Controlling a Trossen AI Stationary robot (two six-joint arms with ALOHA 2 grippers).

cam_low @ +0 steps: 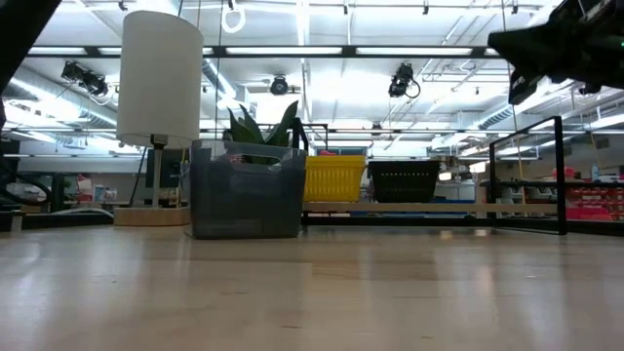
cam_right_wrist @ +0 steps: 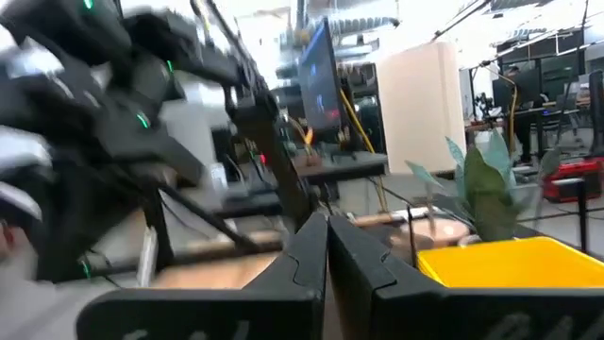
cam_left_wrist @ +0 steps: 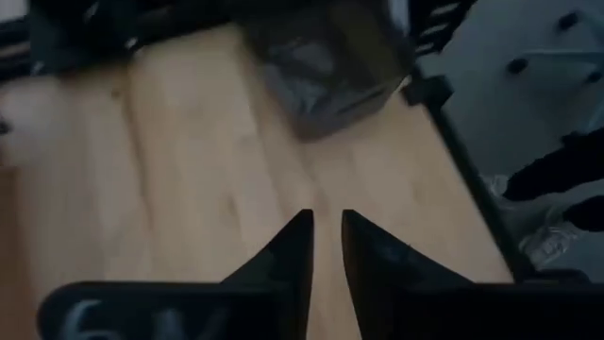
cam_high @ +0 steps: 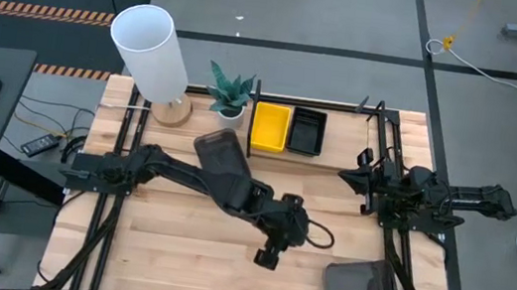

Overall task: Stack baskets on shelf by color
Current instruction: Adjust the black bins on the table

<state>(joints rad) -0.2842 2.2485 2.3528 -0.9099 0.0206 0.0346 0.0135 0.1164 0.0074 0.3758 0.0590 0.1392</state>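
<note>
A yellow basket (cam_high: 270,127) and a black basket (cam_high: 306,131) sit side by side on the shelf (cam_high: 337,155) at the table's far side; both also show in the low view, the yellow basket (cam_low: 334,178) and the black basket (cam_low: 405,180). One smoky grey basket (cam_high: 220,152) stands on the table before the shelf. Another grey basket (cam_high: 360,287) lies near the table's near right corner. My left gripper (cam_high: 269,257) hovers over bare table at mid-near, fingers narrowly open (cam_left_wrist: 326,227), touching nothing. My right gripper (cam_high: 349,177) is raised right of the shelf, shut (cam_right_wrist: 327,227) and empty.
A white cylinder lamp (cam_high: 151,51) and a potted plant (cam_high: 230,91) stand at the far left. The shelf's black frame rods (cam_low: 561,175) rise at the right. Bare wood (cam_high: 185,246) lies between the two grey baskets.
</note>
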